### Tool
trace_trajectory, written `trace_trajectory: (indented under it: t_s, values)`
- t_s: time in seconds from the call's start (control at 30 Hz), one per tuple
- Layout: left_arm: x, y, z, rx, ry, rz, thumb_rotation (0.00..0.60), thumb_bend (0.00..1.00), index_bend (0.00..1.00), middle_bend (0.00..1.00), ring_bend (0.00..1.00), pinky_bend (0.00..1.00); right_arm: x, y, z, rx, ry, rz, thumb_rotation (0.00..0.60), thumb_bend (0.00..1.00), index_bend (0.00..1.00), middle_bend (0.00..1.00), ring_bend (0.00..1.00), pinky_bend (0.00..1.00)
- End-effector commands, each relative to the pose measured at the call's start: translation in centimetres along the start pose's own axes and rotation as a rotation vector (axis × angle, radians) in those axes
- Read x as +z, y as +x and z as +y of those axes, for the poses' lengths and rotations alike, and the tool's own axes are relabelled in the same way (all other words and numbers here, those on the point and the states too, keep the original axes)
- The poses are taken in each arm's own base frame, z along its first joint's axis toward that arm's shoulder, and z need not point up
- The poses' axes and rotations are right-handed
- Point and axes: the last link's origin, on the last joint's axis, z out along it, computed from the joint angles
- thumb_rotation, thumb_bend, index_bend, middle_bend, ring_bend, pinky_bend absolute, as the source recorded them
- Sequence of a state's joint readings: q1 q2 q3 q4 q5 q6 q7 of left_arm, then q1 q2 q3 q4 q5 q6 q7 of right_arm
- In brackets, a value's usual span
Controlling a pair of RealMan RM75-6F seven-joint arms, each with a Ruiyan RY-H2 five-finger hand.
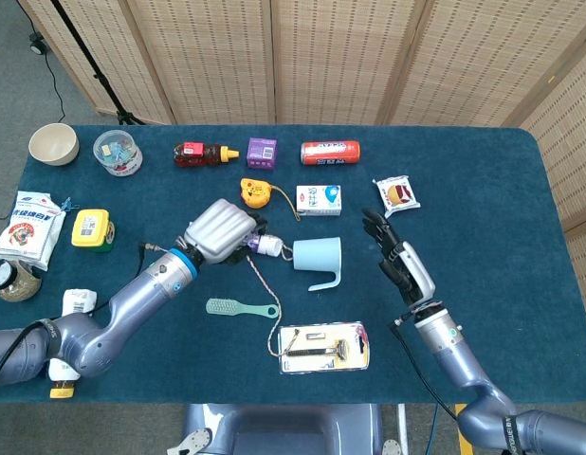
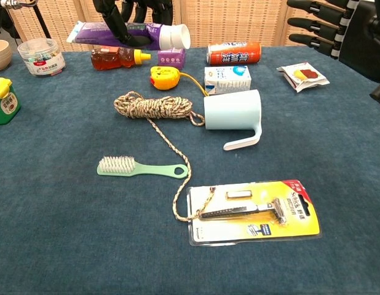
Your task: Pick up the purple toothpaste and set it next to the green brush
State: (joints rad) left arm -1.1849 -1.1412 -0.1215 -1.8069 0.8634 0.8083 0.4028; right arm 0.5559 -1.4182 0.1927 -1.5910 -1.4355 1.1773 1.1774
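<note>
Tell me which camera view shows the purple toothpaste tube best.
The chest view: the purple toothpaste tube shows side-on with its white cap, held by the left hand. In the head view, that hand covers the tube, leaving only its cap end visible.

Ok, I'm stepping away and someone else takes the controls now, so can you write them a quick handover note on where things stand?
Left hand: holds the purple toothpaste lifted off the table, lying roughly level with its white cap toward the robot's right, above the coiled rope.
Right hand: holds nothing, fingers spread, beside the light blue cup.
Green brush: lies flat on the blue cloth, bristles up, nearer the robot than the rope coil.
Done: the toothpaste is picked up.
Left: carry it toward the robot to the brush, set it down next to it, let go.
</note>
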Motion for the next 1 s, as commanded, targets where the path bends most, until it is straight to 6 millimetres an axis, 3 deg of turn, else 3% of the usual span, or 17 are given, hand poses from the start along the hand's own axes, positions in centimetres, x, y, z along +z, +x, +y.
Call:
trace_trajectory:
  t_s: [0.03,0.6,1.0]
  values:
    - [0.1,-0.1,0.4,0.004,-0.006,0.003,0.600,1.00,0.61,0.46,0.52,0.57,0.1,0.0,0.1,0.026,-0.012,0.025,0.135,0.00,0.00,0.00,0.00,0.00]
    - [1.2,-0.3,2.8,0.038,-0.021,0.033,0.600,1.00,0.61,0.47,0.53,0.58,2.3,-1.4,0.0,0.184,0.040,0.120,0.119,0.00,0.00,0.00,0.00,0.00]
    - [2.2,0.2,5.1,0.030,-0.012,0.060,0.600,1.00,0.61,0.47,0.53,0.58,3.7,-3.1,0.3,0.142,0.060,0.133,0.119,0.00,0.00,0.00,0.00,0.00]
